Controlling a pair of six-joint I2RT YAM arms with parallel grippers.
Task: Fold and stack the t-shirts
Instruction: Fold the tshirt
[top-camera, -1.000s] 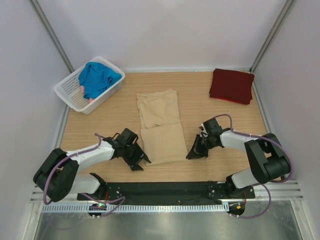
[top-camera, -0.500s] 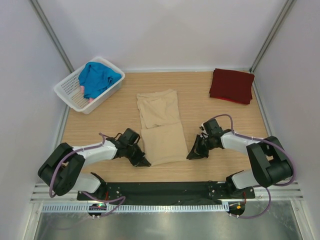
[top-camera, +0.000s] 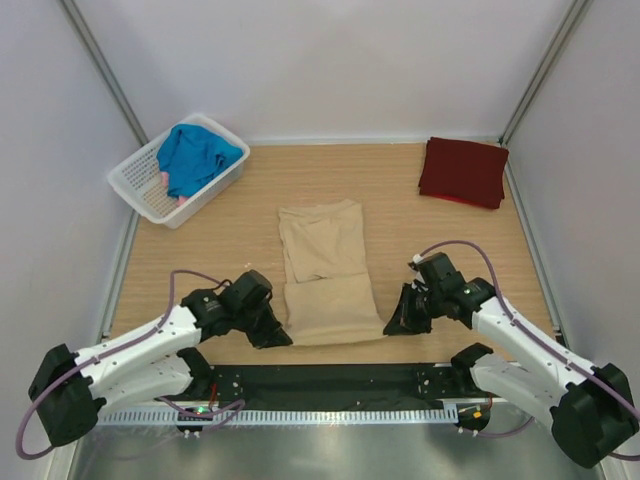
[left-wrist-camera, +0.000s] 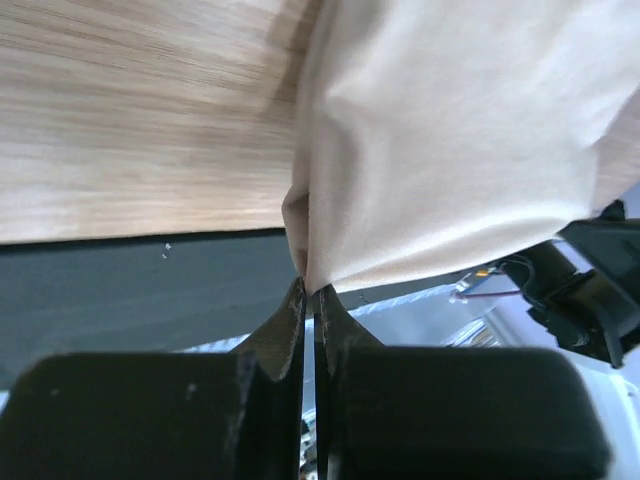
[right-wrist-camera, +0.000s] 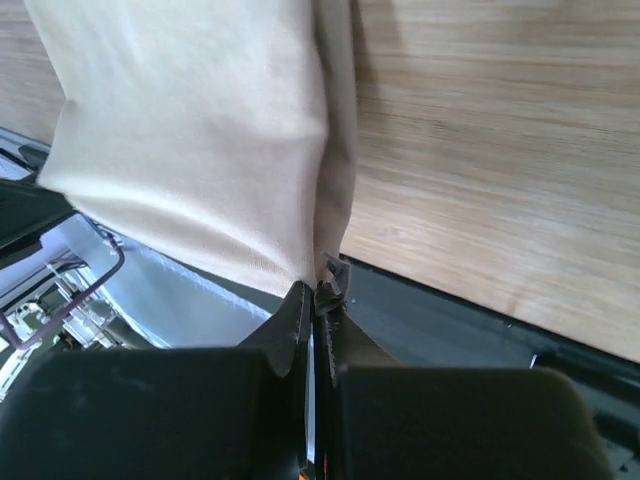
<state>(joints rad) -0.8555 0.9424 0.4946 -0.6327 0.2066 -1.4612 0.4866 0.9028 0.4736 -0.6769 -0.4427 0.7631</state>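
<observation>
Quick status from my end. The tan t-shirt (top-camera: 325, 270) is lying in the middle of the table (top-camera: 230, 250), folded into a long strip running from 12 to 6 o'clock. Its near end comes down almost to the black strip at the front edge.

Both arms are on that near end. The left gripper (top-camera: 281, 339) sits at the shirt's 7 o'clock corner. On the left wrist cam its jaws are pressed together, with the corner of the tan cloth (left-wrist-camera: 450, 130) pinched right at the tips (left-wrist-camera: 310, 298). The right gripper (top-camera: 391, 327) is at the 5 o'clock corner. It looks the same on its own cam, where the fingertips (right-wrist-camera: 312, 297) are closed on a bunched bit of the shirt's edge (right-wrist-camera: 190, 130).

The maroon t-shirt (top-camera: 463, 171) is folded flat at about 1 o'clock in the far right corner, well apart from everything else. The white basket (top-camera: 215, 190) is at about 10 o'clock, with the blue t-shirt (top-camera: 195, 155) heaped inside. A sliver of pink cloth (top-camera: 164, 178) pokes out from under it, so I can't see much of the pink one.
</observation>
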